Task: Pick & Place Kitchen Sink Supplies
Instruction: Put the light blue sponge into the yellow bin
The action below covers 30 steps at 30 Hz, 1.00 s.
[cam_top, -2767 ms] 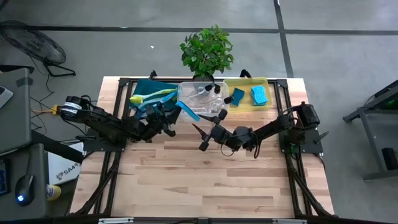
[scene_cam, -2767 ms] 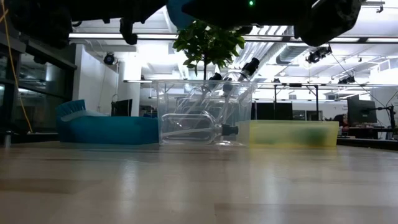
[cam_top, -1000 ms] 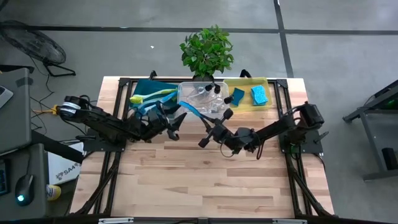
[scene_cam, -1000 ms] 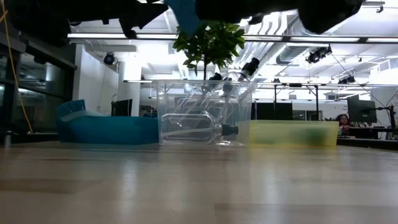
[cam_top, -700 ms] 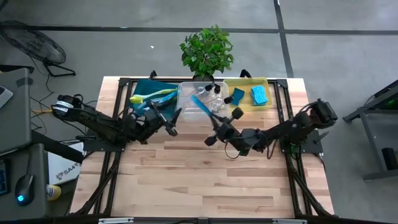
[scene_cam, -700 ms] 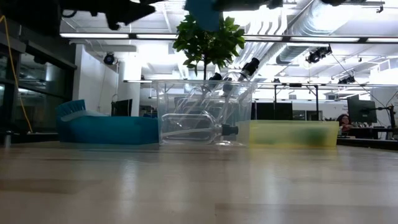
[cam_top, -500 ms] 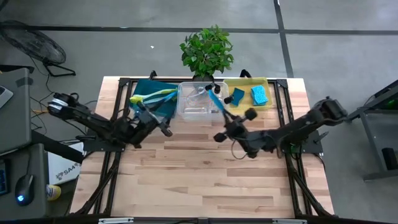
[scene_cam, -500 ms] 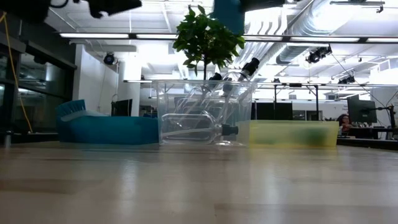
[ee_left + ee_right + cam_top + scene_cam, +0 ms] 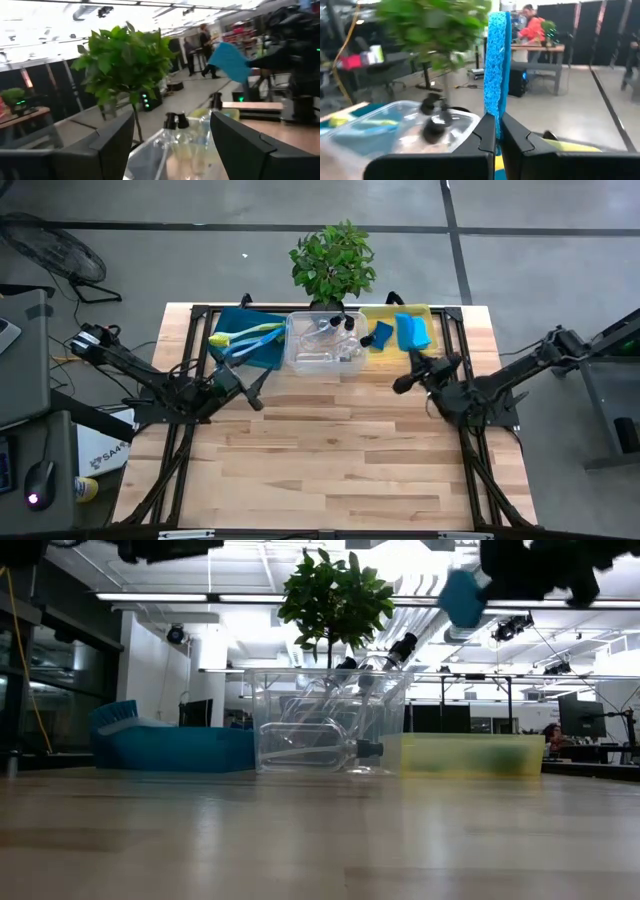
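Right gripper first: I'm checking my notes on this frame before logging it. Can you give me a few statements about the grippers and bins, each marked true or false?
1. The right gripper is shut on a blue sponge. True.
2. The left gripper holds a dish brush. False: its fingers are open and empty.
3. The clear bin holds pump bottles. True.
4. The teal bin is empty. False: dish brushes lie in it.
5. The yellow bin sits at the table's left. False: it is on the right, beside the clear bin.

A dark tool (image 9: 530, 570) hangs high over the desk (image 9: 320, 840), holding a blue sponge (image 9: 462, 597) at its lower side. Below it sits a yellow bin (image 9: 470, 754); beside that, farther from the tool, a clear bin (image 9: 325, 720) of pump bottles (image 9: 385, 660), then a teal bin (image 9: 170, 748).
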{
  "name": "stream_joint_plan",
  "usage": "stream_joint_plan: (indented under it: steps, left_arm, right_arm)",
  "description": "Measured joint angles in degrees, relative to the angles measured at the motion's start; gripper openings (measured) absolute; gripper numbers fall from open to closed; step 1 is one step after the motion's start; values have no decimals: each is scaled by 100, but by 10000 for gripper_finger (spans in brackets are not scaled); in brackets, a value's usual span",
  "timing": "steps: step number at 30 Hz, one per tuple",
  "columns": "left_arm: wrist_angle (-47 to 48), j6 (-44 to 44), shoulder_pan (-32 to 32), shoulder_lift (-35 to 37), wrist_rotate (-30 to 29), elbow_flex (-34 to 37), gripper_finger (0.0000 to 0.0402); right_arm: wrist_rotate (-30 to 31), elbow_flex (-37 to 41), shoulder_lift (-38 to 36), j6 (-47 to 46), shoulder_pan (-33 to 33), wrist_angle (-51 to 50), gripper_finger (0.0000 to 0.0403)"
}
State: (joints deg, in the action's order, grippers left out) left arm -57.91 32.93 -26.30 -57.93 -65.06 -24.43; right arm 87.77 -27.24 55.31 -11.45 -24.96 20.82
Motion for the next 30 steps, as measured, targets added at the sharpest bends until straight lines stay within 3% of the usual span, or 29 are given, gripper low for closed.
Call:
stream_joint_plan:
  steps: [3, 8, 17, 21, 26, 30]
  left_arm:
    - [-29, -273, 7, 224, 385, 449, 257]
    - [-271, -891, 7, 751, 1353, 1212, 257]
    - [-380, -1603, 96, 1386, 3083, 1928, 257]
    - [-339, -2091, 617, 1332, 4518, 1977, 257]
    - [-369, -2468, 1540, 1176, 5701, 1976, 257]
    - [-344, -2715, 2238, 1135, 6546, 1974, 257]
  right_arm:
    - [-121, 428, -576, -231, 267, 4, 0]
    - [-958, 836, -1281, -481, 1095, -68, 0]
    - [-3596, 1020, -1240, -2010, 3348, -1227, 0]
    - [-4748, 1019, -1069, -2134, 4311, -1239, 0]
    - [-6311, 1016, -768, -2329, 5365, -1241, 0]
    - [-6938, 1016, -370, -2456, 5939, -1241, 0]
